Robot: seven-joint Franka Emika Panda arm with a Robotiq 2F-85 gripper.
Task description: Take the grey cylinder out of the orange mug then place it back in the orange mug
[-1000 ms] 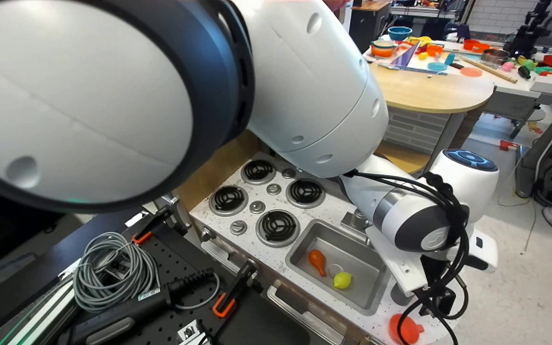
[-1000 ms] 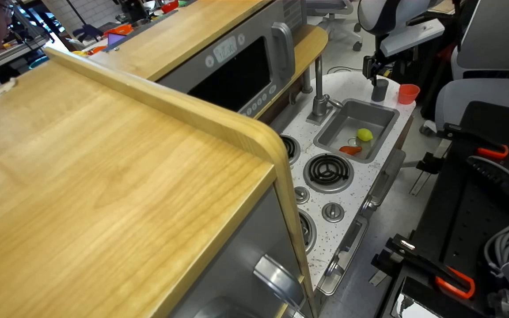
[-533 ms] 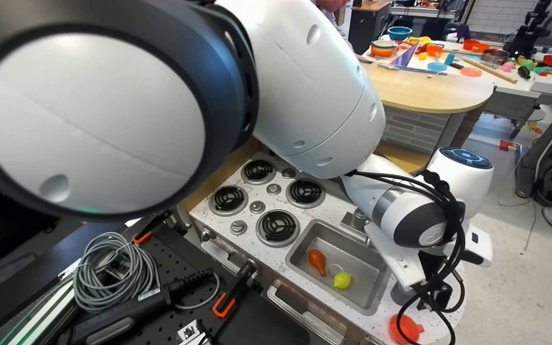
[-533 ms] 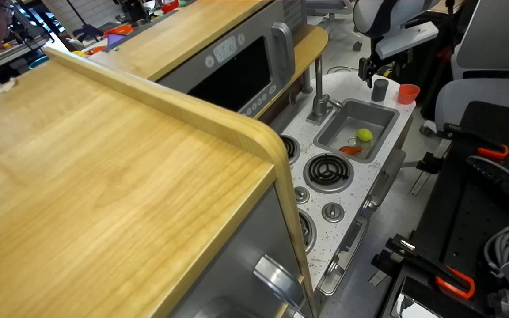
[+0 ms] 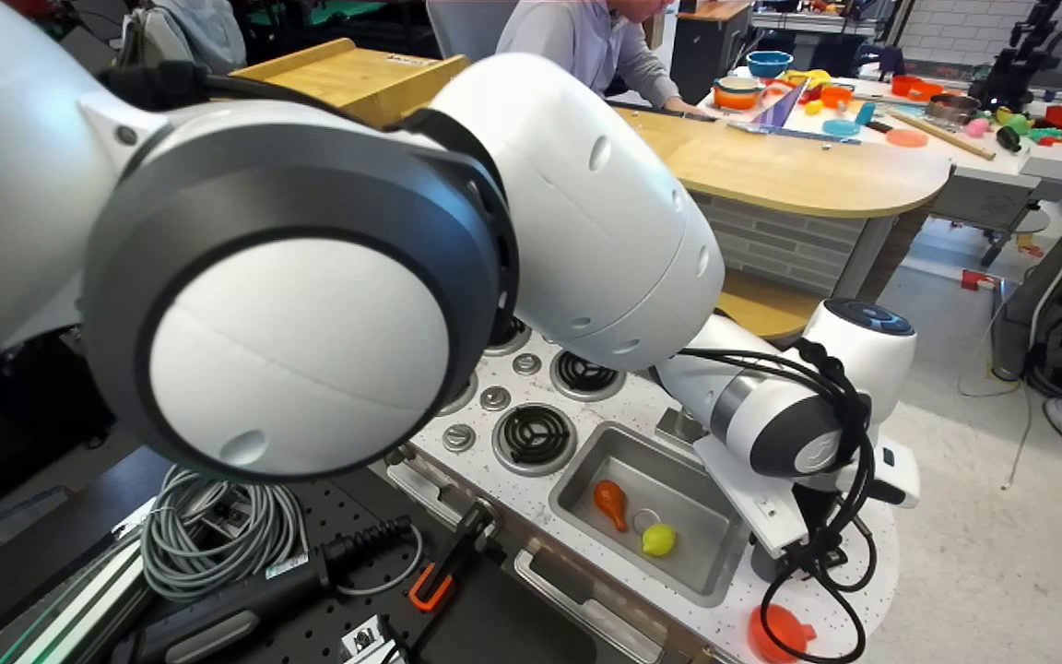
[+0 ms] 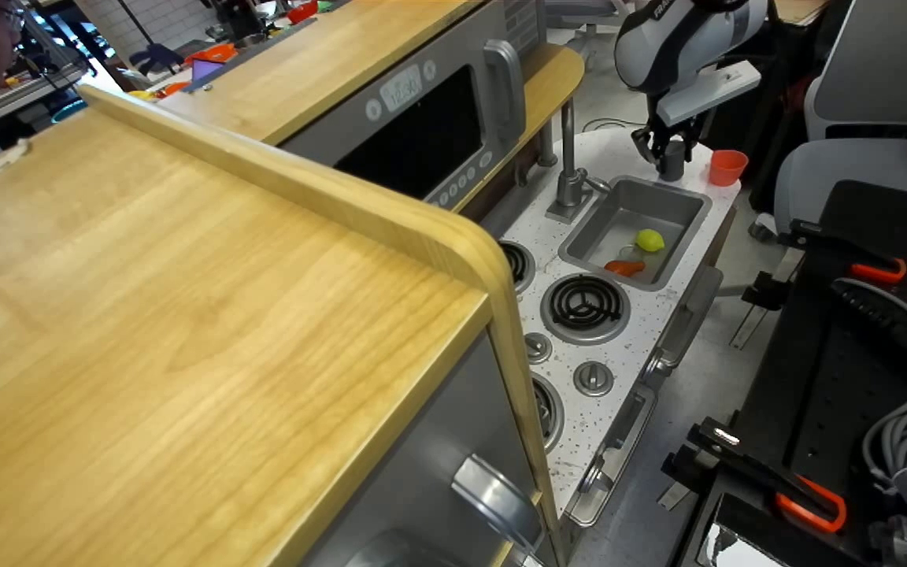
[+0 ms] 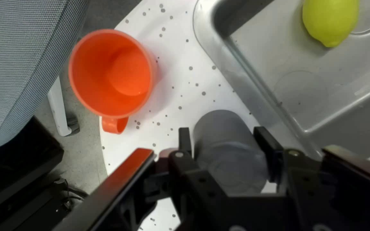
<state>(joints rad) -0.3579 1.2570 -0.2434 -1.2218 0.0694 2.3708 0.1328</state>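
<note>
The grey cylinder stands on the white speckled counter, outside the orange mug. My gripper is around it, one finger on each side. In the wrist view the right-hand finger lies against or very near the cylinder's side, while a thin light gap shows beside the left-hand finger. An exterior view also has the gripper at the cylinder, low over the counter. The orange mug is upright and empty close by, its handle toward the gripper in the wrist view. Cables partly cover the mug in an exterior view.
A metal sink is set into the counter beside the cylinder, holding a yellow lemon and an orange-brown toy. The faucet rises at its edge. A grey chair stands just past the counter's rounded end.
From above the cylinder, my gripper has come down over it, and its fingers have drawn closer together around it. The arm has swung in an exterior view. Cylinder and mug look unmoved.
</note>
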